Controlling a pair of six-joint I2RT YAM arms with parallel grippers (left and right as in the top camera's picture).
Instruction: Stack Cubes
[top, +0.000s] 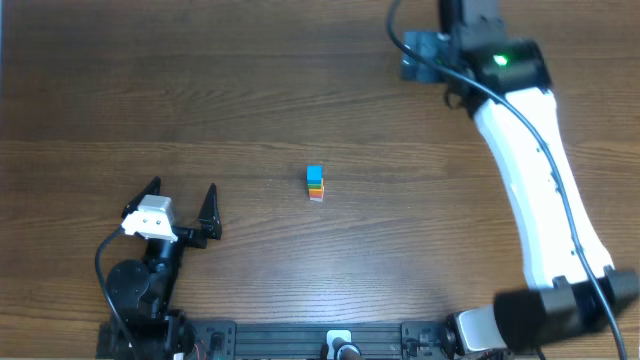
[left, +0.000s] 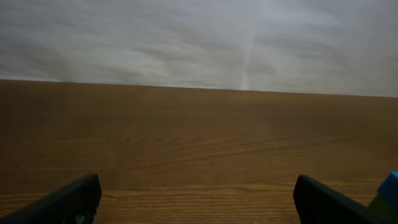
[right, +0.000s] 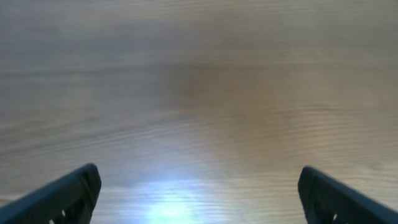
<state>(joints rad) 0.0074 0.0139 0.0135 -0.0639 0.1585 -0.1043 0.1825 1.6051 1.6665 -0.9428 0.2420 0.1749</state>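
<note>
A small stack of cubes (top: 315, 184) stands at the middle of the wooden table, blue on top, then green, orange and a pale pink one at the bottom. Its blue top edge (left: 390, 188) shows in the left wrist view. My left gripper (top: 182, 206) hovers above the table near its base, left of the stack and well apart from it, fingers open and holding nothing. My right arm stretches to the far right of the table; its gripper (right: 199, 193) hangs open above bare wood with nothing between the fingers.
The right arm's white link (top: 535, 190) runs diagonally across the right side of the table. The wooden tabletop (top: 200, 90) surrounds the stack on all sides. A pale wall (left: 199, 37) lies beyond the table's far edge.
</note>
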